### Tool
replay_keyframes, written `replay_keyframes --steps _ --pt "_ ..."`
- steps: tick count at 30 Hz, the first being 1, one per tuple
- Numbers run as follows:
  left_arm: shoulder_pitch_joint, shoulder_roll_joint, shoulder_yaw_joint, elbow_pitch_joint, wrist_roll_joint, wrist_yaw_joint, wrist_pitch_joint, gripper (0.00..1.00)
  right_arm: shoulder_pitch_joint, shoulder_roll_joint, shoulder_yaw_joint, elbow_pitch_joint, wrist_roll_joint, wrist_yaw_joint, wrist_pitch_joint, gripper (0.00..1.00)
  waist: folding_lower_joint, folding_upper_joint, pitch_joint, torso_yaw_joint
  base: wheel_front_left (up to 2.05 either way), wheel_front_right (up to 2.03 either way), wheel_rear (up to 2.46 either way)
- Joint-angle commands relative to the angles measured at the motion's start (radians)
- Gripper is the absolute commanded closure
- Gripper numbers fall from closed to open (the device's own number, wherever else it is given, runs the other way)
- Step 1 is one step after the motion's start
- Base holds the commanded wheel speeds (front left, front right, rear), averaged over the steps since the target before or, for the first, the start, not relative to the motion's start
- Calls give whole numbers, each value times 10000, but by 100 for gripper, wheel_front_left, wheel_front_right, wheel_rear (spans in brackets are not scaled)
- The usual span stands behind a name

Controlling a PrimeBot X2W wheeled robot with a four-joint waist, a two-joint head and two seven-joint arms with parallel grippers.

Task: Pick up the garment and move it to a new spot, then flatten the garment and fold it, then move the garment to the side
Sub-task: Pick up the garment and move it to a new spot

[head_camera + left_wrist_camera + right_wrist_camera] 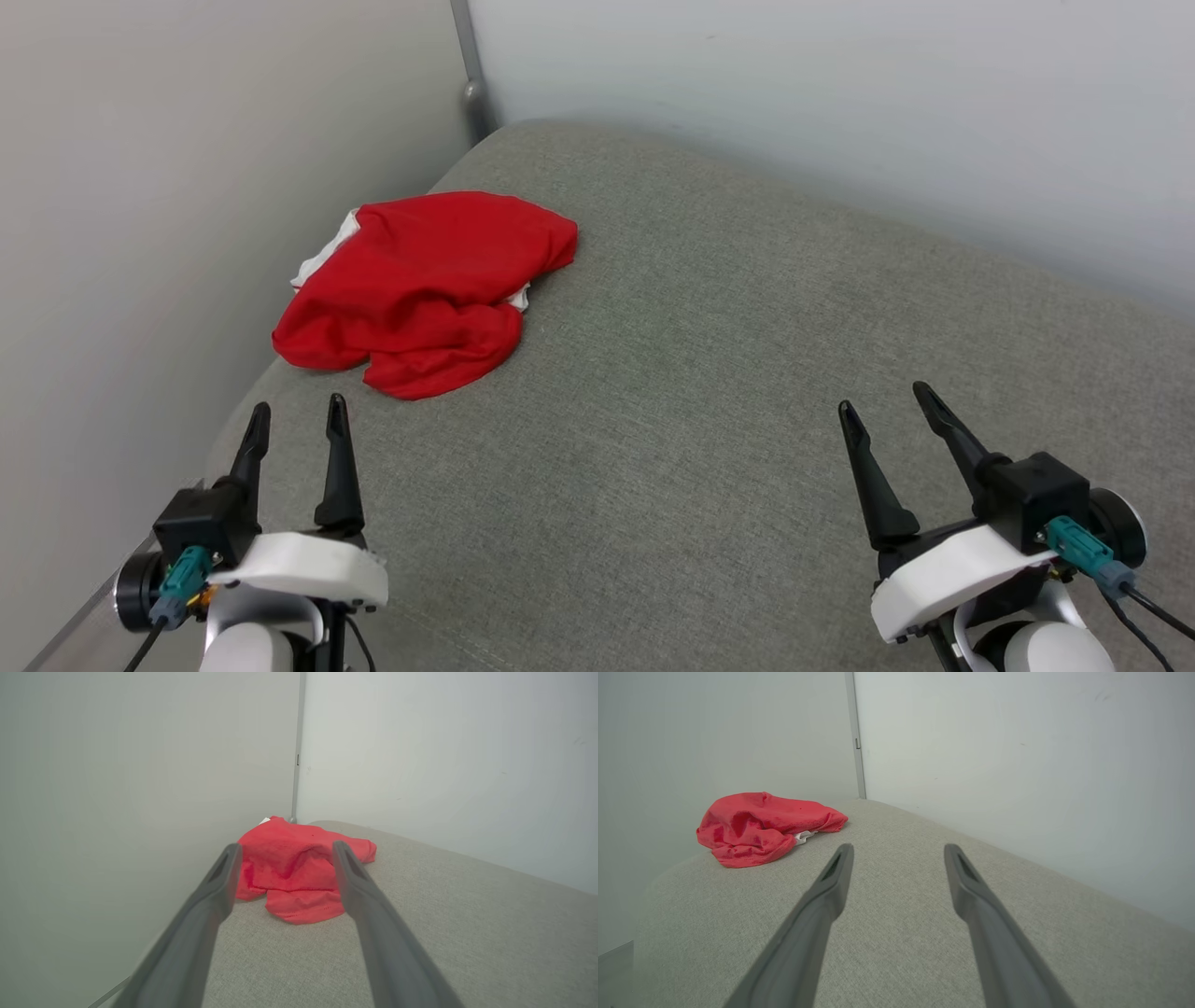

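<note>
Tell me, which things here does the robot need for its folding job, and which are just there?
For the job: red garment, crumpled near the corner; left hand, open; right hand, open.
Just there: grey cushion; pale walls; corner pole.

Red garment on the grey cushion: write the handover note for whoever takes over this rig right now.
Claws: the left claw is open and empty, pointing at the garment but short of it. The right claw is open and empty over bare cushion, well apart from the garment.
Things: the garment lies crumpled in a heap on the cushion, by the wall on the robot's left, near the corner.
Done: nothing; the garment is not yet picked up.
Left: pick up, move, flatten, fold, set aside.
</note>
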Motion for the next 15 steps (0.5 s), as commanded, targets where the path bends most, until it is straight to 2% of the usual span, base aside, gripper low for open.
replay_keyframes --steps 1,6,8,11,15 --pt "-262 23 -44 105 -4 -58 -26 0 -126 11 -51 8 -75 -3 -28 0 0 0 11 11 0 0 0" --pt "-1652 449 -199 818 -362 -241 391 0 -153 11 -274 -281 -208 -3 124 0 0 0 376 -2 0 0 0" --pt "-2430 760 -96 1051 -621 -298 753 0 -307 11 -253 -443 -367 -3 241 0 0 0 692 -219 0 0 0" --pt "-3669 1401 87 1294 -1071 -359 1513 0 -544 10 -129 -654 -550 -3 433 0 0 0 1305 -699 0 0 0" --pt "-5130 2463 270 1765 -1767 -398 3062 0 -1004 7 -36 -885 -762 -3 535 0 0 0 2138 -1413 0 0 0"
